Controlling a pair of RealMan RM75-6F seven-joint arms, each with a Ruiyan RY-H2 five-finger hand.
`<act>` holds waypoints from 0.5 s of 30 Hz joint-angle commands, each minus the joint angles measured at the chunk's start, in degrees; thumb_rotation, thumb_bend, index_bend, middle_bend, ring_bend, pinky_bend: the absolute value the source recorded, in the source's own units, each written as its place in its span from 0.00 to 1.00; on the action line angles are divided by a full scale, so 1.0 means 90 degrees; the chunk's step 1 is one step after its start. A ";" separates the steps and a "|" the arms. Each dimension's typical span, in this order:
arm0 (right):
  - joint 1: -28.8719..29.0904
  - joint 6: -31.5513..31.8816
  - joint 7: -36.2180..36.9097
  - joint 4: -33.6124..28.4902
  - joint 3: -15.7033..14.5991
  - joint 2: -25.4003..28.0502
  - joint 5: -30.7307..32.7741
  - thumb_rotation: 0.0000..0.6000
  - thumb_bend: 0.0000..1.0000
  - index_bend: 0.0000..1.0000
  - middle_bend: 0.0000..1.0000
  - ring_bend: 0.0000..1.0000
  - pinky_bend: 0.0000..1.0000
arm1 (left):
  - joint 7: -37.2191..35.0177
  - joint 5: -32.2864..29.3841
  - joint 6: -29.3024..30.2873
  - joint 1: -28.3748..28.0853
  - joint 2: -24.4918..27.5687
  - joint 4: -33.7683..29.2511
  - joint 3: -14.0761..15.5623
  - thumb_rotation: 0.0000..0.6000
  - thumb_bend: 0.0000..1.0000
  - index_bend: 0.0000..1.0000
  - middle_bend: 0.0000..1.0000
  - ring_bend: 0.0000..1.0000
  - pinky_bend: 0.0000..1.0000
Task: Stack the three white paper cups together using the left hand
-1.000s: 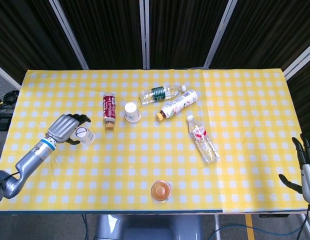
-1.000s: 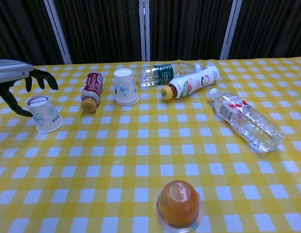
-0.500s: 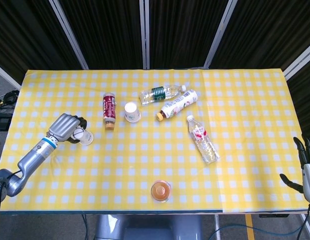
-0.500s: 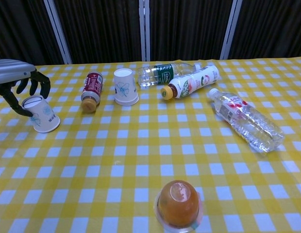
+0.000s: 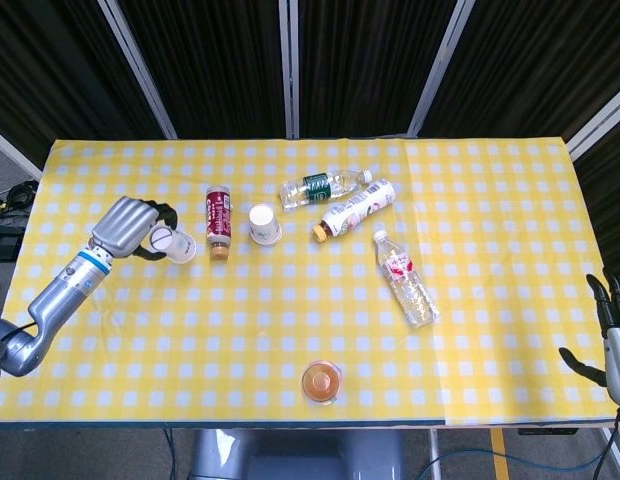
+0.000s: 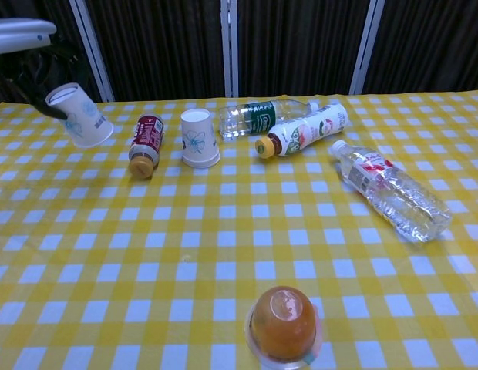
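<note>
Left hand: the left hand [image 5: 130,225] grips a white paper cup [image 6: 79,116] with its fingers wrapped around it. The cup is upside down, tipped a bit, and up off the table.

Second cup: another white cup [image 6: 198,137] stands upside down on the yellow checked table [image 5: 490,200], just right of the small red bottle [image 6: 145,145] that lies on its side.

Third cup: I can only find two white cups. I cannot see a third one.

Right hand: the right hand [image 5: 610,335] is far off at the right edge of the table. Its fingers are spread and it holds nothing.

How far along: no cup sits on another cup yet. One cup is picked up. I think it goes onto the second cup next, and then the last cup has to join them.

What changed: a second ago the left hand was just above the cup, fingers apart, and the cup stood on the table. Half a second ago the fingers closed on it. Now the cup is lifted and has moved closer to the red bottle.

Other things: four bottles [image 5: 404,279] lie on their sides, and an orange jelly cup [image 6: 284,323] sits near the front edge.
</note>
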 commanded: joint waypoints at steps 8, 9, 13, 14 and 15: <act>0.0007 -0.0040 0.0030 0.0042 0.0047 0.0000 0.0129 1.00 0.00 0.00 0.00 0.00 0.00 | 0.0804 -0.1223 -0.1127 -0.0888 -0.0159 -0.0312 -0.0981 1.00 0.03 0.52 0.45 0.48 0.58; 0.0007 -0.0048 0.0046 0.0053 0.0058 0.0002 0.0157 1.00 0.00 0.00 0.00 0.00 0.00 | 0.0867 -0.1324 -0.1220 -0.0953 -0.0226 -0.0319 -0.1033 1.00 0.02 0.52 0.45 0.48 0.58; 0.0015 -0.0091 0.0097 0.0101 0.0097 0.0002 0.0267 1.00 0.00 0.00 0.00 0.00 0.00 | 0.1155 -0.1519 -0.1503 -0.1197 -0.0421 -0.0274 -0.1128 1.00 0.03 0.52 0.45 0.48 0.58; 0.0017 -0.0098 0.0105 0.0107 0.0101 0.0003 0.0279 1.00 0.00 0.00 0.00 0.00 0.00 | 0.1189 -0.1548 -0.1533 -0.1230 -0.0450 -0.0263 -0.1144 1.00 0.03 0.52 0.45 0.48 0.58; 0.0020 -0.0107 0.0117 0.0113 0.0109 0.0004 0.0298 1.00 0.00 0.00 0.00 0.00 0.00 | 0.1240 -0.1585 -0.1576 -0.1279 -0.0494 -0.0246 -0.1167 1.00 0.02 0.52 0.45 0.48 0.58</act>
